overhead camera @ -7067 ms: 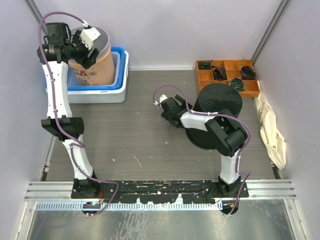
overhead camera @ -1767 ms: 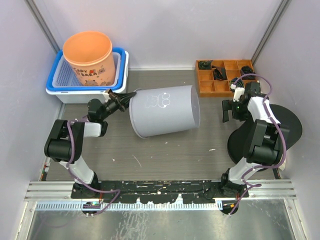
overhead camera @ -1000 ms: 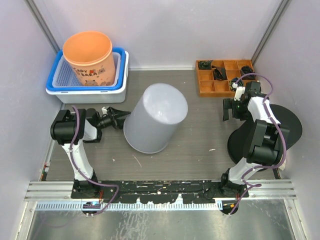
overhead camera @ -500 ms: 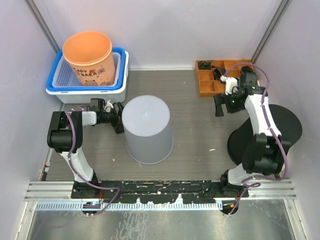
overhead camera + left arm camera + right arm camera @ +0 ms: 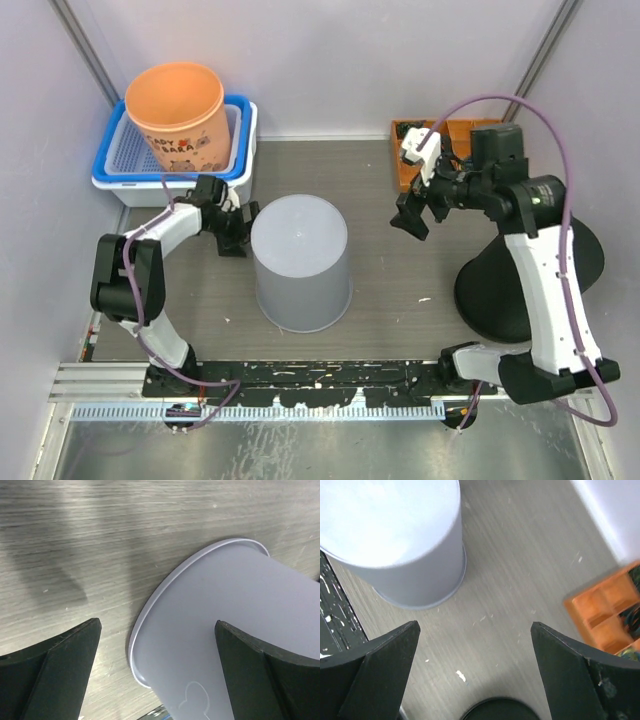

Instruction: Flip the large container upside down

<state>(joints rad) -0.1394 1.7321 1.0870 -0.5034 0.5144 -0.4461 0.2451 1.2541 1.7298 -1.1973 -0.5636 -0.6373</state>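
Note:
The large grey container [image 5: 300, 262] stands upside down in the middle of the table, rim on the wood and flat base facing up. My left gripper [image 5: 236, 232] is open at the container's upper left side, close to its wall. In the left wrist view the container's rim and wall [image 5: 230, 625] fill the space between the fingers [image 5: 50, 675]. My right gripper [image 5: 412, 215] is open and empty, raised over the table right of the container. The right wrist view shows the container [image 5: 390, 540] at upper left.
An orange bucket [image 5: 178, 115] stands in a blue basket inside a white tub [image 5: 190, 185] at back left. An orange parts tray [image 5: 455, 150] sits at back right. A black round bin stands upside down on the right.
The container went from lying on its side to standing upside down. My right arm has risen and swung left over the table. My left gripper stays beside the container.

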